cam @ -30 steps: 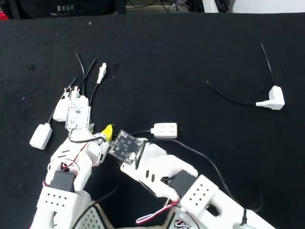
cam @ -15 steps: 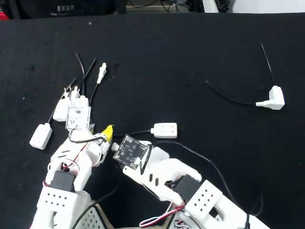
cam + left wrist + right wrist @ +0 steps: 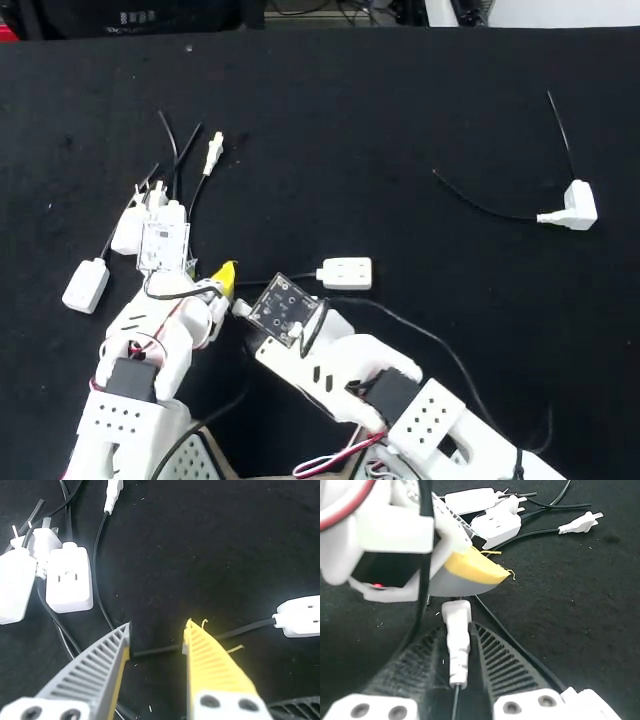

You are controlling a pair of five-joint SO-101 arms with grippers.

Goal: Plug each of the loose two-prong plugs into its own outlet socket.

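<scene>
The right claw is gripping a white plug and holding it still while the left claw is staying wide open

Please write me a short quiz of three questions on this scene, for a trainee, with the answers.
1. True or false: the right gripper holds a white plug.
2. What lies between the open fingers of the left gripper? A) a black cord B) a white socket C) nothing
3. Fill in: the angled plug lies apart from the others, on the robot's ___ side.

Key: 1 true; 2 A; 3 right.
</scene>
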